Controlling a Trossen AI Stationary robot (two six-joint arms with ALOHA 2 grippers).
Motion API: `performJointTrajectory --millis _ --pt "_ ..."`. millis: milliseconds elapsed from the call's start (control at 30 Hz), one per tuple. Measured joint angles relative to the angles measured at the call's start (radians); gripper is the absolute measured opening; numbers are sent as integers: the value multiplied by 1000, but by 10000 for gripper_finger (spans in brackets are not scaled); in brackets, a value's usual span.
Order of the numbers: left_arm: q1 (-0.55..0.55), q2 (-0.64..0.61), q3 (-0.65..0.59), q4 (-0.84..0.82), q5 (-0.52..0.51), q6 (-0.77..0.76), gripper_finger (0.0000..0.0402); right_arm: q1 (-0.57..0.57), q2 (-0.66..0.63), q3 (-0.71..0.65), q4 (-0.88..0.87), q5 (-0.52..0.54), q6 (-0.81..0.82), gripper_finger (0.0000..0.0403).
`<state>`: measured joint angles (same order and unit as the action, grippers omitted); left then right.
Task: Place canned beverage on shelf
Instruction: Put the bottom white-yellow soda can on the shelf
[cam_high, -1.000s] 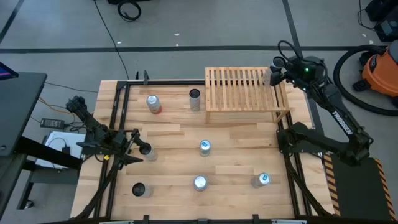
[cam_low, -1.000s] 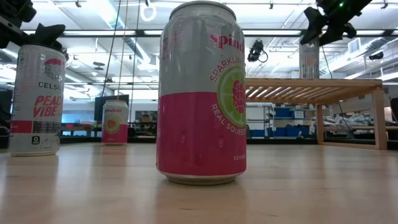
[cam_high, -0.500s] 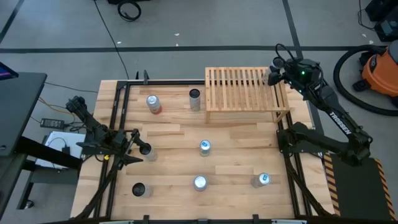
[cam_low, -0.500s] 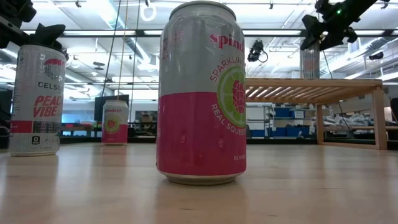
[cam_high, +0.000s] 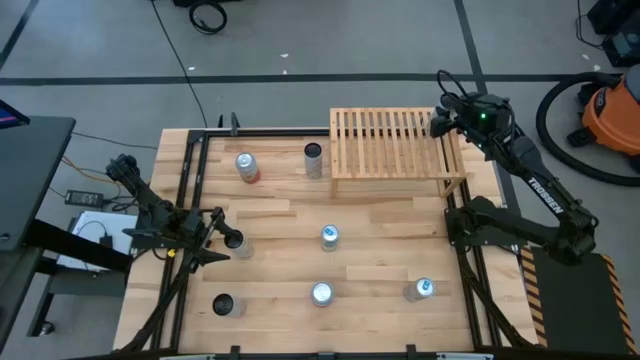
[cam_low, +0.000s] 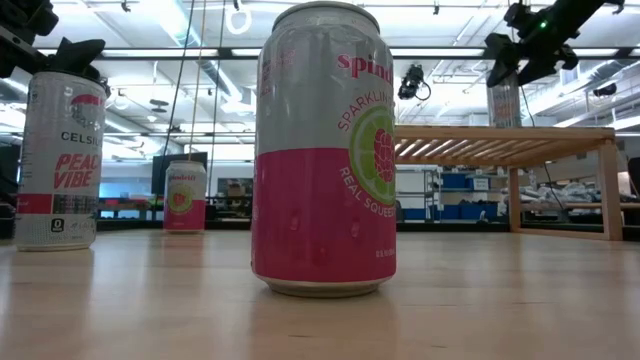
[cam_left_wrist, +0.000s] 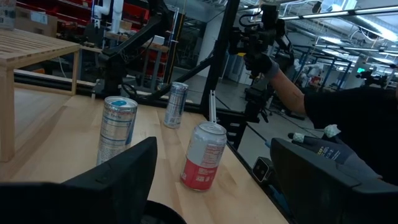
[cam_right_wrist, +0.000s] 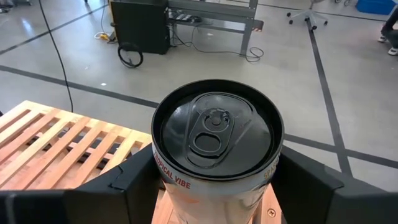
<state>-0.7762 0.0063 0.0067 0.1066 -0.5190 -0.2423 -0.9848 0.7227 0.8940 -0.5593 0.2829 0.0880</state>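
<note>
Wooden table (cam_high: 280, 290) carries slatted shelf (cam_high: 390, 140) and scattered cans (cam_high: 322, 294)

A grey concrete floor (cam_high: 330, 40) crossed by dark lines surrounds the light wooden table (cam_high: 280, 270). An orange vacuum (cam_high: 612, 112) with a black hose stands at the far right. Ceiling strip lights (cam_low: 190, 52) run overhead, with shelving far behind.

2 dark arms, black cables, green light

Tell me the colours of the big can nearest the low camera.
Silver top half, pink bottom half; the low view shows it best.
</note>
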Motion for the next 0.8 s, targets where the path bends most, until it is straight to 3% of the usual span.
performJointTrajectory --millis 333,800 --pt "0 0 0 0 0 0 316 0 -2 0 -17 -13 22 308" --pt "0 0 0 0 0 0 316 0 -1 2 -20 -26 19 325"
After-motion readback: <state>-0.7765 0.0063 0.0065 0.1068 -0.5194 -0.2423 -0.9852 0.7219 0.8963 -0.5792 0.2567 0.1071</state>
